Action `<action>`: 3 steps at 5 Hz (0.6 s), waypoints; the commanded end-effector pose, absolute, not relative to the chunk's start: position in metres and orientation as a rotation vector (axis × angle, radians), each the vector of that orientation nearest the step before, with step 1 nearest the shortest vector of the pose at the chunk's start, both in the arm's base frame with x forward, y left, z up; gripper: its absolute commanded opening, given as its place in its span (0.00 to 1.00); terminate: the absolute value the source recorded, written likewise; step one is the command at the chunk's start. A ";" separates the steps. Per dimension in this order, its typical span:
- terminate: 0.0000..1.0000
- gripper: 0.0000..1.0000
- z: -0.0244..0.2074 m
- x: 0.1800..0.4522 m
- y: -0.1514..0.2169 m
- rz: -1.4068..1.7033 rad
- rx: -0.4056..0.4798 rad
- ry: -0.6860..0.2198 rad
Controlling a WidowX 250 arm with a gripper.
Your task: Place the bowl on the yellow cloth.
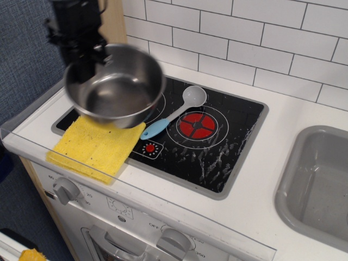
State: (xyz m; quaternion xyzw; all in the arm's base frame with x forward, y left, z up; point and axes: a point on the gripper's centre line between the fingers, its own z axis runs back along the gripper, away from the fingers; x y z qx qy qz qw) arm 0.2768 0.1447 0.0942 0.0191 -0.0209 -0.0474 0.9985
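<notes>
The shiny steel bowl [115, 86] hangs in the air, tilted slightly, above the far part of the yellow cloth [95, 143] and the left burner. My black gripper [82, 66] is shut on the bowl's left rim and holds it up. The yellow cloth lies flat at the front left of the stove top, its far edge hidden under the bowl.
A spoon with a white head and blue handle [174, 112] lies on the black stove top [217, 147] beside the right red burner [197, 124]. A grey sink [321, 185] is at the right. A white tiled wall stands behind.
</notes>
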 end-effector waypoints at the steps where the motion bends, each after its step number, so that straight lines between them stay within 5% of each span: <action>1: 0.00 0.00 0.069 0.264 0.170 -0.067 0.103 0.032; 3: 0.00 0.00 0.058 0.258 0.172 -0.066 0.136 0.086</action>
